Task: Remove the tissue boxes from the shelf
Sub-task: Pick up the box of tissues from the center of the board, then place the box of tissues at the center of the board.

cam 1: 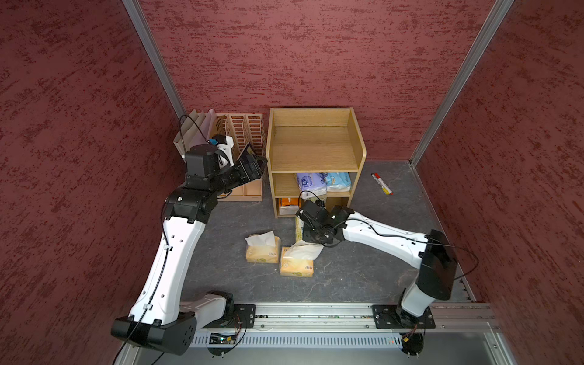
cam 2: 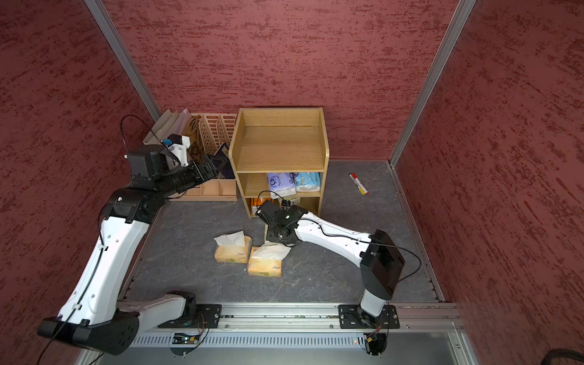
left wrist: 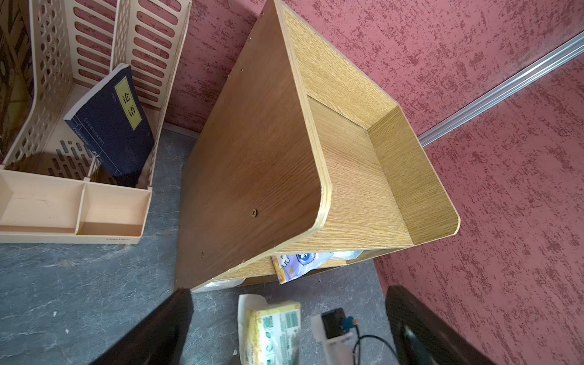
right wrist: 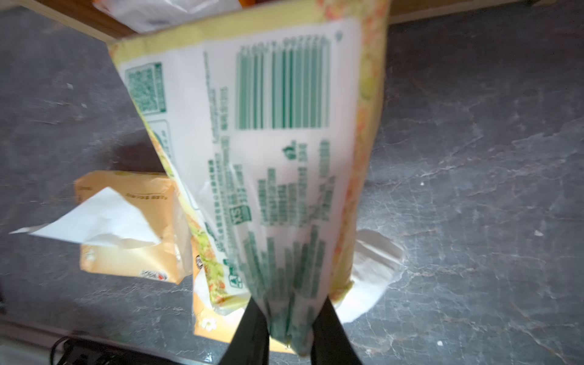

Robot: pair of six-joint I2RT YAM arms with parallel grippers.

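Right now my right claw [right wrist: 289, 330] pinches the crumpled wrapper end of a pale pack [right wrist: 268, 126], which stretches away from my fingertips toward the shelf [cam 1: 316, 148] and ends just in front of its bottom tier. Near that claw an orange pack [cam 1: 263, 251] lies on the floor just beside a second orange pack [cam 1: 297, 264], while a purple pack [cam 1: 311, 183] and a blue pack [cam 1: 338, 180] sit side by side on the middle tier. My left claw [cam 1: 256, 165] hangs spread and empty beside the shelf's side wall.
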